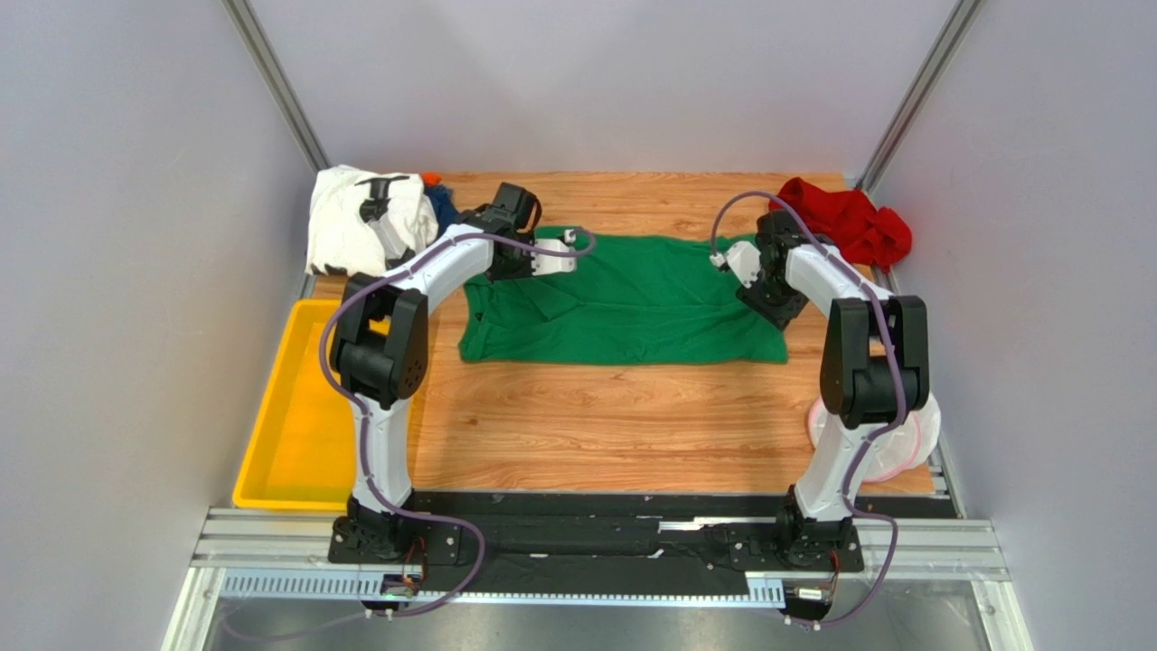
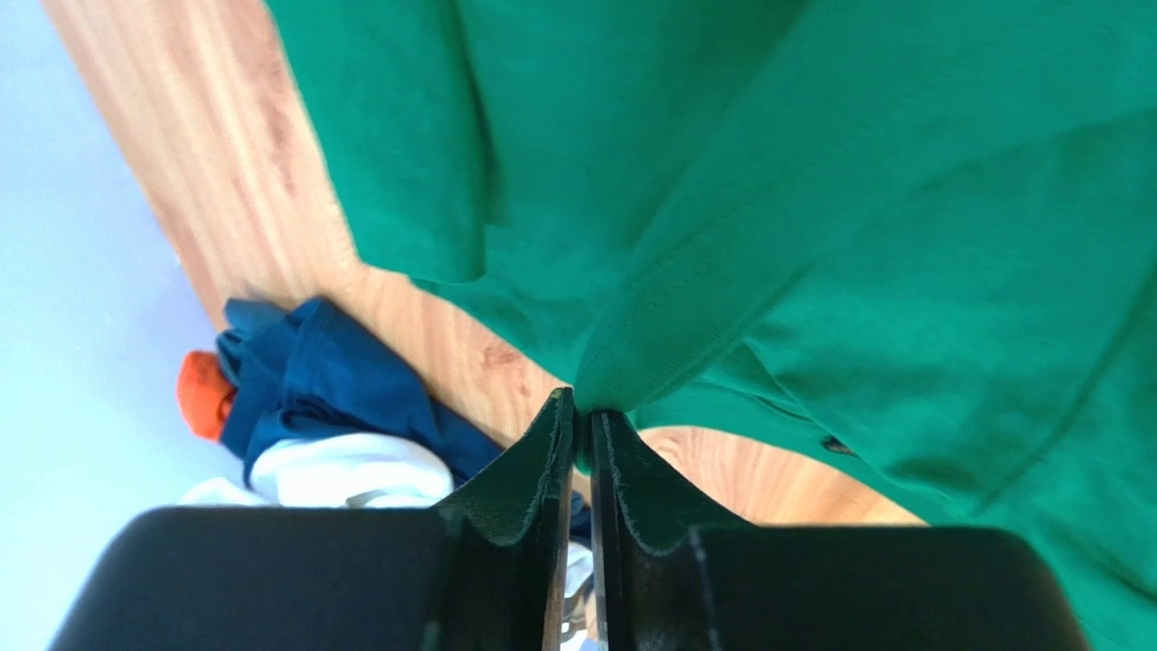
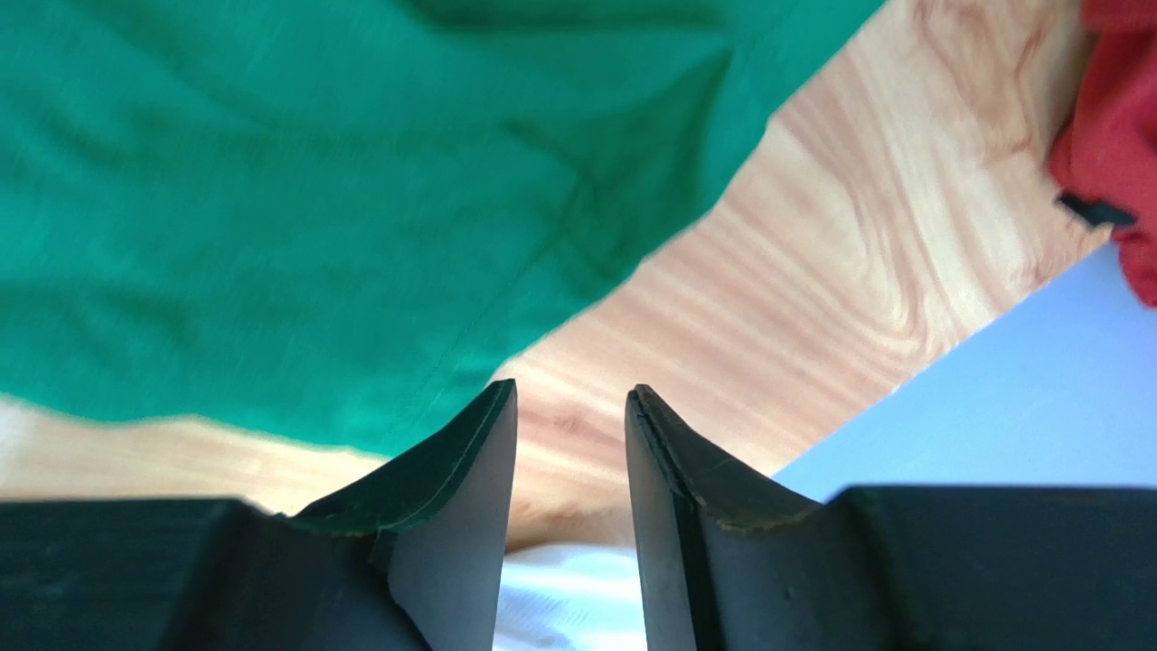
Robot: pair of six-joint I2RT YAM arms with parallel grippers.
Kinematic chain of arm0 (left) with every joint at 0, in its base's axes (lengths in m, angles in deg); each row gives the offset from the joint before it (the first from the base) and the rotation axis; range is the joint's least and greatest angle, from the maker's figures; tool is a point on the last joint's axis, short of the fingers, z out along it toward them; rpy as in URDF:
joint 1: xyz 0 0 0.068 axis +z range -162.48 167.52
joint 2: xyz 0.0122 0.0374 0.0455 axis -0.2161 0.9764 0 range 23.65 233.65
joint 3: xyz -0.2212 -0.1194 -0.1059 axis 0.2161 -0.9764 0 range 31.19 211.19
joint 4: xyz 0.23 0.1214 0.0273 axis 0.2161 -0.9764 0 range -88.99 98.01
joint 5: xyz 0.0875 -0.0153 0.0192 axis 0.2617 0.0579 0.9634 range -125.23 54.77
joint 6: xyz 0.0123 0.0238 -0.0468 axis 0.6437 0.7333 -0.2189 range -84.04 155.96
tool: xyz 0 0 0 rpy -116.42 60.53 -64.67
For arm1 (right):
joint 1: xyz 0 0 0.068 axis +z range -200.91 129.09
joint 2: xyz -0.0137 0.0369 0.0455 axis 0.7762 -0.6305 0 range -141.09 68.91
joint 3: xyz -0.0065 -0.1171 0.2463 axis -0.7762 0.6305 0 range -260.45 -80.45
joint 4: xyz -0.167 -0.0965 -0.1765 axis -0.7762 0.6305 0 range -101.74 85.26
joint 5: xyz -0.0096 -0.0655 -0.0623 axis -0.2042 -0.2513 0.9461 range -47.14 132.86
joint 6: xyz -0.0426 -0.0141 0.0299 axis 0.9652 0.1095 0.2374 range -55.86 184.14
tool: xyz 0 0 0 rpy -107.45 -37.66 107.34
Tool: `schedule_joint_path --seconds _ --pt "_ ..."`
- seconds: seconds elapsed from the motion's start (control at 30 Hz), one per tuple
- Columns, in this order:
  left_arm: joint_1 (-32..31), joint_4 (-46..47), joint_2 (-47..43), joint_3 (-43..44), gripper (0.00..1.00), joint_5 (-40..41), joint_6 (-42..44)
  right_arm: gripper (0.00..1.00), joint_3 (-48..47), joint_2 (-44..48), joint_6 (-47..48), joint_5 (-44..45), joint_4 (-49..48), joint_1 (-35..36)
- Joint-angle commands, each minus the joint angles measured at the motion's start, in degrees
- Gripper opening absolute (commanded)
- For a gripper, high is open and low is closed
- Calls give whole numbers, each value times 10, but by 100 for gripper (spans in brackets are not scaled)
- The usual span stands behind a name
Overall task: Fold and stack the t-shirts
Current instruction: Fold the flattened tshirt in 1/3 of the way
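The bright green t-shirt (image 1: 625, 301) lies spread across the middle of the table. My left gripper (image 1: 577, 244) is at its far left edge, shut on a pinched fold of the green cloth (image 2: 815, 204), which rises from the fingertips in the left wrist view (image 2: 581, 407). My right gripper (image 1: 727, 257) is at the shirt's near right corner. It is open and empty (image 3: 571, 400) over bare wood, just beside the green hem (image 3: 340, 176). The white shirt (image 1: 356, 217) and dark blue shirt (image 1: 442, 206) are bunched at the far left corner. The red shirt (image 1: 849, 217) is crumpled at the far right.
A yellow tray (image 1: 292, 407) sits off the table's left edge. The round mesh basket (image 1: 883, 441) is at the right edge, partly hidden by the right arm. A small orange object (image 2: 204, 393) lies by the blue shirt (image 2: 326, 380). Grey walls close in the back and sides.
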Motion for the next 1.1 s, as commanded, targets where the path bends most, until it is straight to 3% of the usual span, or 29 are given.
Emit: schedule_joint_path --seconds 0.0,0.17,0.33,0.43,0.57,0.9,1.07 --pt "2 61 -32 -2 17 29 -9 40 34 67 -21 4 -16 -2" --pt "2 100 -20 12 18 43 -24 40 81 106 -28 -1 -12 1" --pt "2 128 -1 33 45 65 -44 40 105 127 -33 -3 -14 2" --pt "2 156 -4 26 52 76 -51 40 112 134 -37 -8 -12 2" --pt "2 141 -30 8 53 60 -63 40 114 140 -41 -10 -10 7" --pt "-11 -26 -114 -39 53 -162 -68 40 120 142 -49 -16 -10 11" --pt "-37 -67 -97 -35 53 -183 -59 40 121 142 -51 -15 -10 11"
